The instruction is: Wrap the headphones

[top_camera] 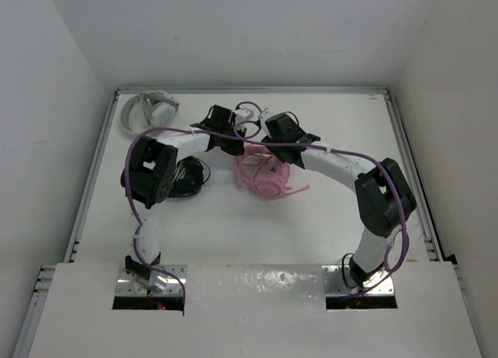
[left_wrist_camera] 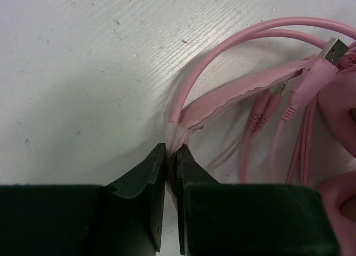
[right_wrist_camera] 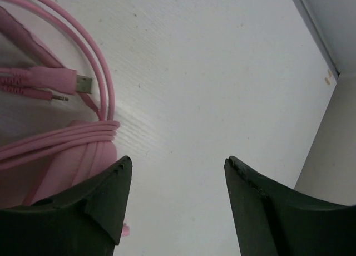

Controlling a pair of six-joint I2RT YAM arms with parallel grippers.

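Pink headphones (top_camera: 264, 177) lie at the middle of the matte, fine-grained white table (top_camera: 311, 218). The left gripper (left_wrist_camera: 171, 156) is clenched on their thin flat headband (left_wrist_camera: 233, 92). The right gripper (right_wrist_camera: 178, 162) stands released, with nothing between its black wedge fingers. The smooth round cable (right_wrist_camera: 55, 142) lies on the table in bundled turns, with a metal-tipped plug (right_wrist_camera: 83, 82) loose.

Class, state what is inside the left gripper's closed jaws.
The thin pink headband of the pink over-ear headphones enters the left gripper; the stretch between its black fingers is hidden.
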